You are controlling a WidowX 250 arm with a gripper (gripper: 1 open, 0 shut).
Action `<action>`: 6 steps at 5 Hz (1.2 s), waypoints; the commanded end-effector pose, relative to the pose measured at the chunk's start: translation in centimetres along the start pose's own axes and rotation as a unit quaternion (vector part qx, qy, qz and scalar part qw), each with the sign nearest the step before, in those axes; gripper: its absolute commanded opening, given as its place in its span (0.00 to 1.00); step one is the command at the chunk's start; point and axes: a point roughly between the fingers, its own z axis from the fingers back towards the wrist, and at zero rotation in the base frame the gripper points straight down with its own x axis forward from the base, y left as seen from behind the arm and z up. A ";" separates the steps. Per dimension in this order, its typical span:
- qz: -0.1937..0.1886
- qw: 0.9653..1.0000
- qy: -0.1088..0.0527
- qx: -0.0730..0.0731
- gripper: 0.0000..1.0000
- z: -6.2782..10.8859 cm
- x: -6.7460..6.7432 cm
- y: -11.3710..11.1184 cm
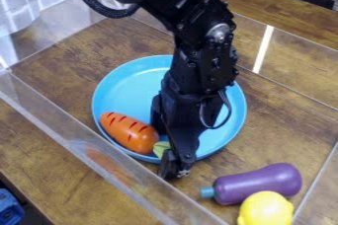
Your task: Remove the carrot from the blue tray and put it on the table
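The orange carrot (129,131) lies inside the blue tray (126,93), against its near rim, with its green leafy end (160,150) pointing right. The tray rests on the dark wood-grain table (79,51). My black gripper (173,159) points steeply down just right of the carrot's leafy end, at the tray's near rim. Its jaws stand open, and nothing shows between them. The arm covers the tray's middle and right side.
A purple eggplant (256,183) and a yellow lemon (267,209) lie on the table at the lower right, close to the gripper. A clear plastic wall (59,130) runs along the near-left side of the work area.
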 end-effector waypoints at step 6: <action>0.024 1.000 0.002 0.006 1.00 -0.5 -0.1 0.1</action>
